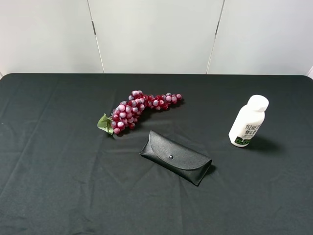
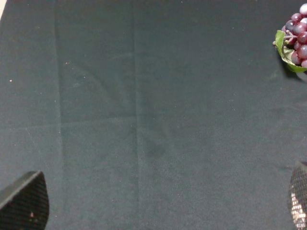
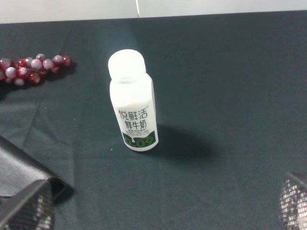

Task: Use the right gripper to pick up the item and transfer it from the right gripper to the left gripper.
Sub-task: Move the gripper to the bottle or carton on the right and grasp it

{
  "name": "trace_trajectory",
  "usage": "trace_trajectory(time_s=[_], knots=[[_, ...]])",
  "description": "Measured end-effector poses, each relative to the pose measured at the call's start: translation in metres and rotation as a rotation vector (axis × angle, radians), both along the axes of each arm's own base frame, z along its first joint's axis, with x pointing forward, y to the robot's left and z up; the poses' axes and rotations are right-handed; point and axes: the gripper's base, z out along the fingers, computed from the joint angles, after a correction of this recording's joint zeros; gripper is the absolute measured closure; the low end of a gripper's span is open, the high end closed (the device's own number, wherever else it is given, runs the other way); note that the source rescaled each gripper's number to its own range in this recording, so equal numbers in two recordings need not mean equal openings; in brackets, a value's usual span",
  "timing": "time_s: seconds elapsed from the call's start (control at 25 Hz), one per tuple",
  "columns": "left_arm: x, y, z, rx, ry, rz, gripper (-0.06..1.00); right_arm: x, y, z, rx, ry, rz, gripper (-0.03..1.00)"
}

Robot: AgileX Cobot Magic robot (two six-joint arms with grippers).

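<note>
The white bottle (image 1: 248, 122) with a rounded cap and a green-and-black label stands upright on the black cloth at the right. It also shows in the right wrist view (image 3: 132, 103), standing ahead of my right gripper (image 3: 160, 211). That gripper's two fingertips (image 3: 26, 211) sit wide apart, open and empty, short of the bottle. My left gripper (image 2: 160, 211) is open and empty over bare cloth, with its fingertips (image 2: 24, 201) at the frame corners. Neither gripper shows in the exterior high view.
A red grape bunch (image 1: 137, 108) with a green leaf lies at the table's middle back; it also shows in both wrist views (image 2: 295, 38) (image 3: 33, 67). A black leather glasses case (image 1: 176, 156) (image 3: 19, 165) lies in front of it, left of the bottle. The black cloth (image 1: 58, 161) covers the table.
</note>
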Motion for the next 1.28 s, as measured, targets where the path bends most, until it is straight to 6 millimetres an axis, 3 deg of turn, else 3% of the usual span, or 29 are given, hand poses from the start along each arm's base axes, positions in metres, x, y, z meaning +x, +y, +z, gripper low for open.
trace_trajectory(time_s=[1.16, 1.28], knots=[[0.000, 0.000, 0.000, 0.000, 0.000, 0.000, -0.05, 0.000, 0.000, 0.000, 0.000, 0.004, 0.000, -0.03], [0.000, 0.000, 0.000, 0.000, 0.000, 0.000, -0.05, 0.004, 0.000, 0.011, -0.002, 0.025, 0.000, -0.03]])
